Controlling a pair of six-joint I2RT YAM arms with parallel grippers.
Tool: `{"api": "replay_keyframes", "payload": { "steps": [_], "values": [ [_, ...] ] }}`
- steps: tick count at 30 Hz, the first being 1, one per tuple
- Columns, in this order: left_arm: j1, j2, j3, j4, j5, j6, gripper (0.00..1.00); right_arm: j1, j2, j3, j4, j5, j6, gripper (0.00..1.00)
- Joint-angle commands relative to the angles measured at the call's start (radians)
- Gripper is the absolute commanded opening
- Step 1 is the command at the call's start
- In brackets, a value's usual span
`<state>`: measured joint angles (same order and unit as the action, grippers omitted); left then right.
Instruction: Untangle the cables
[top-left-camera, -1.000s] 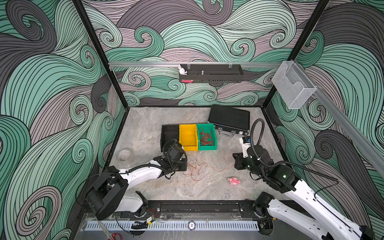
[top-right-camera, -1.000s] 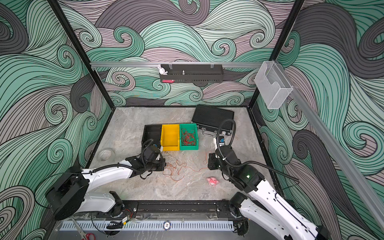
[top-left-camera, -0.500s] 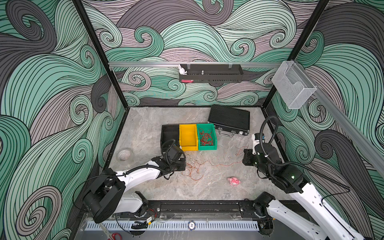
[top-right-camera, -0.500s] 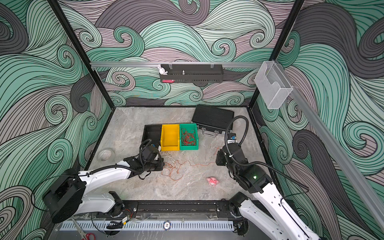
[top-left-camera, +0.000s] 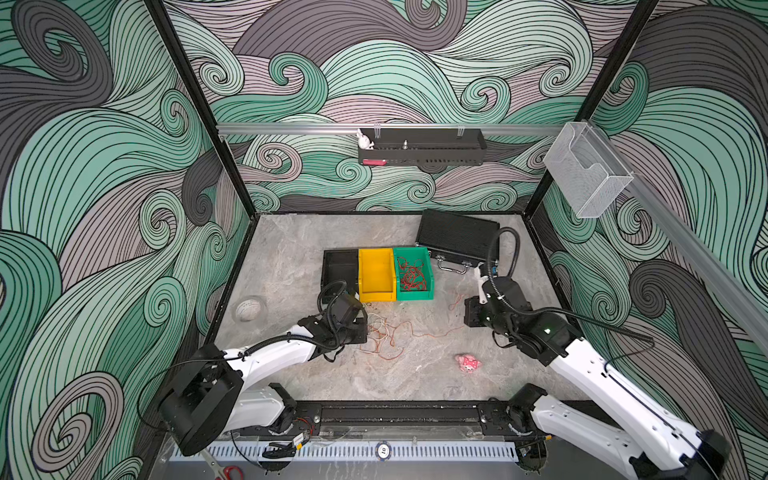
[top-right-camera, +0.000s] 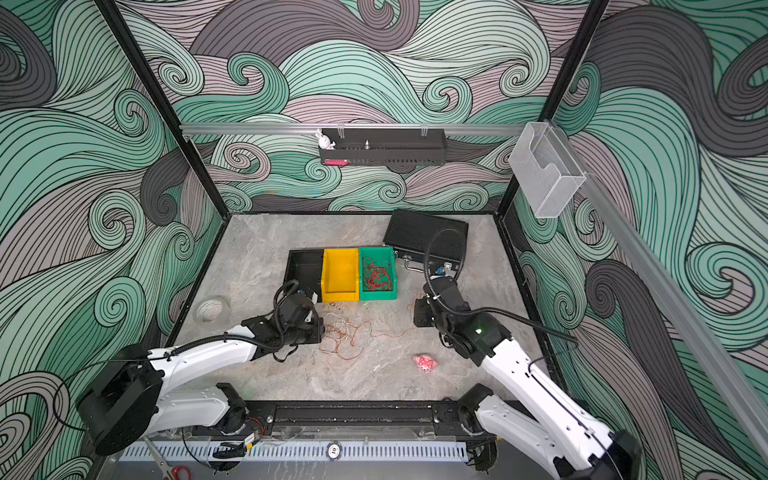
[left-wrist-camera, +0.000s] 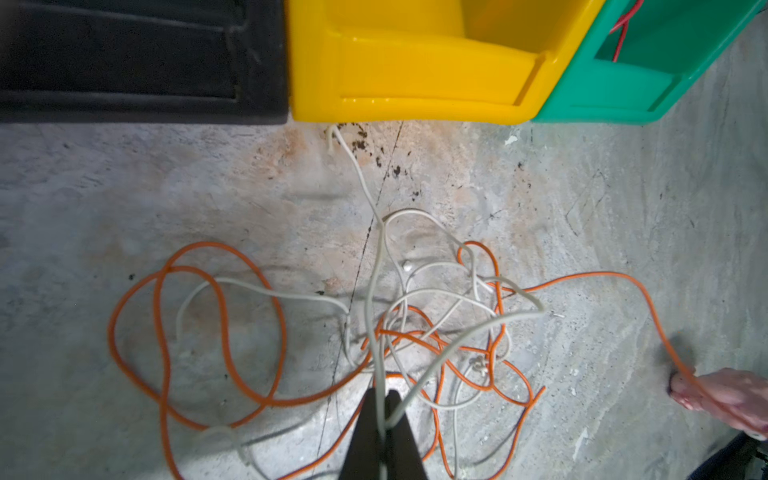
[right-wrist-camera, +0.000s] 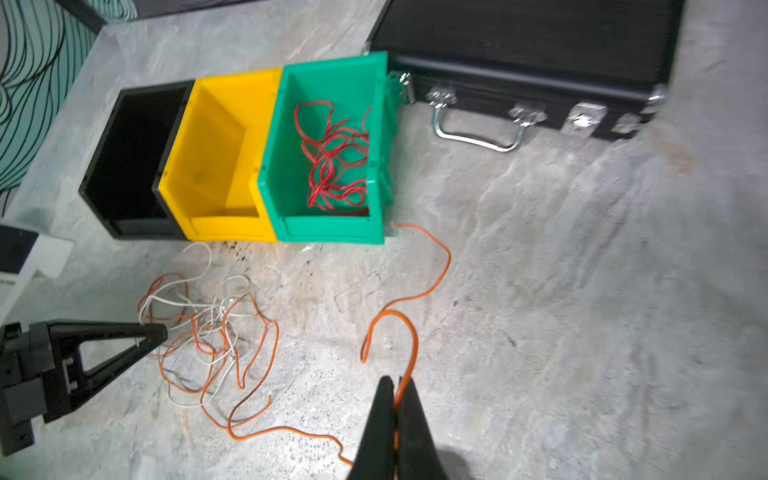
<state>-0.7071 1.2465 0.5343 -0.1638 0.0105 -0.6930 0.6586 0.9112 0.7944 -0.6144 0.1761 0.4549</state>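
Orange is the colour to watch: the orange wire (right-wrist-camera: 391, 313), thread-thin, is pinched in the right gripper (right-wrist-camera: 398, 388), jaws pressed fully together on it, with the strand arching up out of the tips. Across from it the left gripper (left-wrist-camera: 381, 401) is clamped just as tight on the white wire (left-wrist-camera: 451, 347), right at the edge of the tangle (top-left-camera: 382, 334). That tangle lies on the stone-look table (top-left-camera: 291, 257), just in front of the yellow bin (top-left-camera: 376, 296). The red wires (top-left-camera: 411, 277) are apart from it, heaped in the green bin (top-left-camera: 415, 296).

Here's my worry. Orange and white cross each other many times in that heap, and there's what looks like a small knot in the white. If the two arms pull apart hard, the crossings could cinch tight instead of sliding free, or the whole lump could simply drag along the table. Wire this fine could also slip out of shut jaws, and the loose orange tail lying by the green bin's corner might catch there.

Against the earlier looks: half a second back the right arm was swung out toward the right wall with the orange drawn longer. Now it's back in, about where it was a second ago, and the orange looks slacker. The left gripper has hardly budged
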Motion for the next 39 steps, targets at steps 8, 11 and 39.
{"api": "replay_keyframes", "payload": {
  "steps": [8,11,39],
  "values": [
    [0.008,0.006,-0.006,0.019,0.017,-0.011,0.00,0.154,0.247,-0.054,0.295,-0.141,0.085,0.06],
    [0.008,0.014,-0.008,0.028,0.024,-0.012,0.00,0.171,0.325,-0.052,0.345,-0.187,0.093,0.07],
    [0.008,0.010,-0.025,0.050,0.038,-0.025,0.00,0.237,0.700,-0.066,0.600,-0.303,0.226,0.24]
  ]
}}
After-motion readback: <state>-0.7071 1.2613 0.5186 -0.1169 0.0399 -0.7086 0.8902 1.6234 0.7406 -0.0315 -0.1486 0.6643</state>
